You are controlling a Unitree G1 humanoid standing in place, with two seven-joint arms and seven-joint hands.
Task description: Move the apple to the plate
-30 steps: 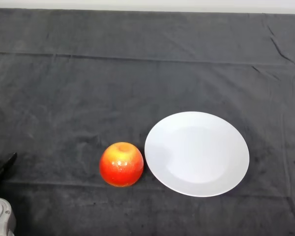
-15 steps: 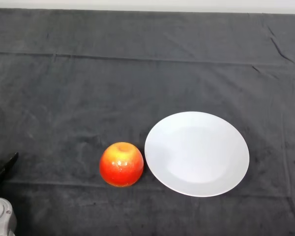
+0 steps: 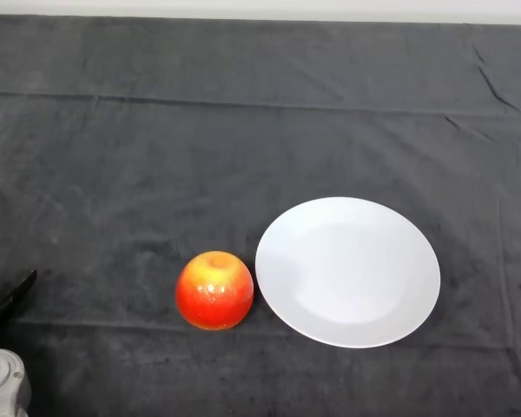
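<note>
A red and yellow apple (image 3: 214, 290) sits upright on the dark cloth, just left of a white plate (image 3: 348, 270) and almost touching its rim. The plate holds nothing. At the lower left edge of the head view only a black tip of my left hand (image 3: 10, 298) shows, above the silver-grey wrist (image 3: 0, 380). That tip lies far to the left of the apple, with bare cloth between them. Most of the hand is outside the view.
The dark cloth (image 3: 243, 148) covers the whole table, with a few creases at the back and right. A pale strip (image 3: 260, 7) runs along the far edge.
The black tip of my hand has crept slightly to the right and upward. The apple and the plate have not moved.
</note>
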